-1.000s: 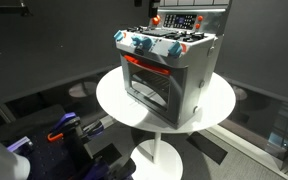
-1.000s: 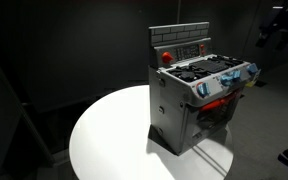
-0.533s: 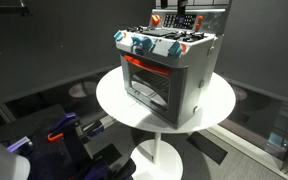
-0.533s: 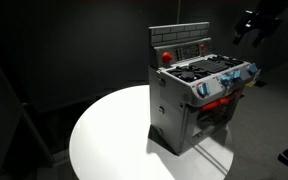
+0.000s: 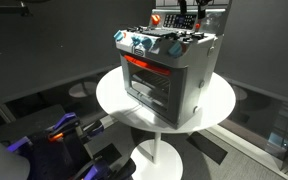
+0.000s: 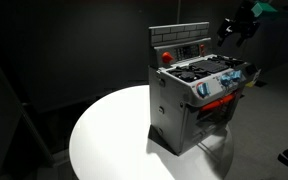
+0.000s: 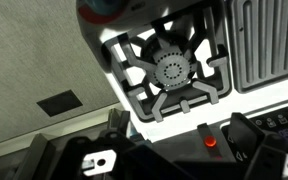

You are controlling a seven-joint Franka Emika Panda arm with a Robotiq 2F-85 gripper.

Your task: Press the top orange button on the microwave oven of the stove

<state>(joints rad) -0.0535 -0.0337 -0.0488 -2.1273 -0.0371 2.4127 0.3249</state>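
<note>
Since the earlier frames, the gripper point(image 6: 228, 32) has been brought in from the far side of the scene and is now seen close above the stove point(image 6: 196, 108), level with the upper back section. In an exterior view the gripper point(image 5: 191, 13) is shown as a dark shape in front of the microwave oven point(image 5: 212, 16), above the cooktop. No contact with the panel can be made out in either exterior view.

The stove point(image 5: 172, 75) is placed on a round white table point(image 5: 220, 108), and its orange-handled oven door point(image 5: 147, 82) and blue-and-white knobs point(image 5: 144, 44) are turned outward. The microwave oven point(image 6: 179, 40) is found as the grey upright part behind the burners, and a red-orange round button point(image 6: 166, 57) is set at one end of its dark control strip.

In the wrist view, a black burner grate point(image 7: 170, 70) is seen from above, with a small glowing red button point(image 7: 211, 141) beside it. The dark fingers point(image 7: 116, 128) are held apart at either side of the lower edge, and nothing is gripped between them.
</note>
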